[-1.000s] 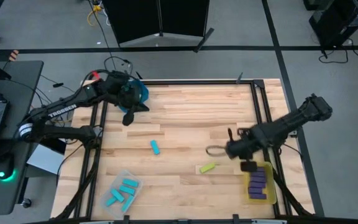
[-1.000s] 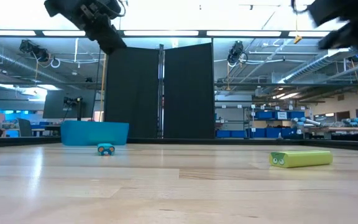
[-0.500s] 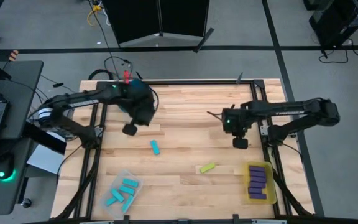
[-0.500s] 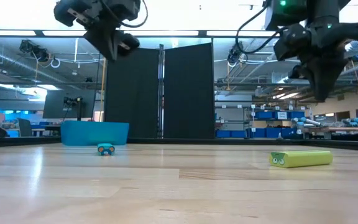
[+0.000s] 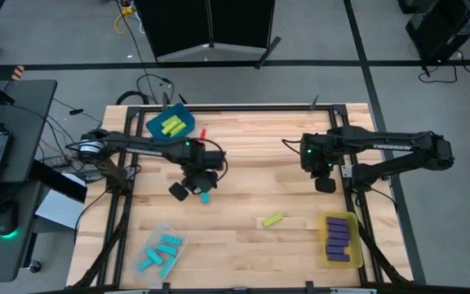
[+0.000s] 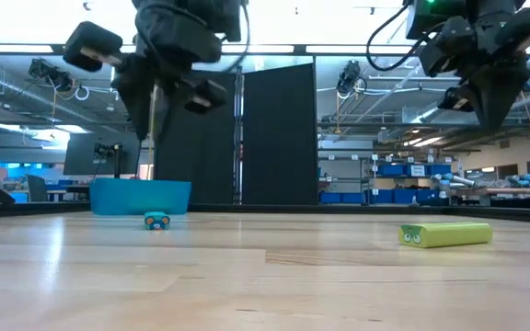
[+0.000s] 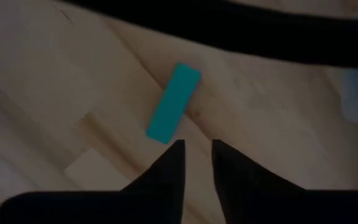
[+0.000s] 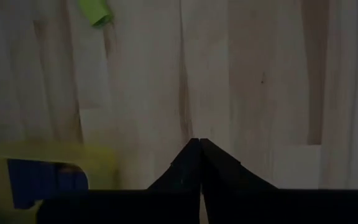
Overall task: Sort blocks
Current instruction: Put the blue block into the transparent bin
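The left pincer (image 7: 196, 152) hangs over the surface (image 5: 251, 155) with its tips slightly apart, the loose cyan block (image 7: 173, 103) just ahead. Closing off-centre could flick it away. The right pincer (image 8: 199, 149), pressed together and empty, waits well short of the lime green block (image 8: 93, 12).

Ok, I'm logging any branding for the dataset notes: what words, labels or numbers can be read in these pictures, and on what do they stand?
"TROSSEN": white lettering on the right arm's forearm in the high view, small and only just readable.
Left arm: no lettering can be made out.
Blocks, the three bins and the table: no text.
The green block in the low view bears a face-like mark on its end, not words.
Room behind the table: any signs are too small to read.
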Controlling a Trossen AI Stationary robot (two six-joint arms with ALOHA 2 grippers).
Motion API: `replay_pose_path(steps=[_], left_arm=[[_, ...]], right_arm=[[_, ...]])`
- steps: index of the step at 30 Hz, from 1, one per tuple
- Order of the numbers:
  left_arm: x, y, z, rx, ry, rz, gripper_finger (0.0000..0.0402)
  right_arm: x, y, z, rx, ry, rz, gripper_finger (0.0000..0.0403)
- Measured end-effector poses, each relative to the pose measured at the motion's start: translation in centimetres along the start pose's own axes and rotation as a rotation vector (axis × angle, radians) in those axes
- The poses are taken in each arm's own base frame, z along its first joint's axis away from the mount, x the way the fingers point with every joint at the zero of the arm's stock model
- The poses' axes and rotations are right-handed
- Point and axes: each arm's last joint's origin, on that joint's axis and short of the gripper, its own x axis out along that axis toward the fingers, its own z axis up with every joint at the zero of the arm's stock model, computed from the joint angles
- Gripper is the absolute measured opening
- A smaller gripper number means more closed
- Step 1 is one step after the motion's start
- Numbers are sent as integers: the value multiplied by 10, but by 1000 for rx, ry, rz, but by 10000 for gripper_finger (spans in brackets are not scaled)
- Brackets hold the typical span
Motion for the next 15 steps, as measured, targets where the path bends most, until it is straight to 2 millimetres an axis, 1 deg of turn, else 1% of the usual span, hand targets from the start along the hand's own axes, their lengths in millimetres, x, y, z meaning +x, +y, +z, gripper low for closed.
replay_pose_path(steps=[4,9,12,15], left_arm=[[19,7,7,-19,23,-22,126],[41,18,15,-20,17,-16,171],[51,23,19,-19,18,-17,191],[57,24,20,11,23,-21,205]], right_arm=[[-4,0,-5,-3,2,8,8],[-6,1,-7,15,-11,9,22],[-7,1,-8,28,-15,12,22],[-9,2,-10,27,-20,12,14]])
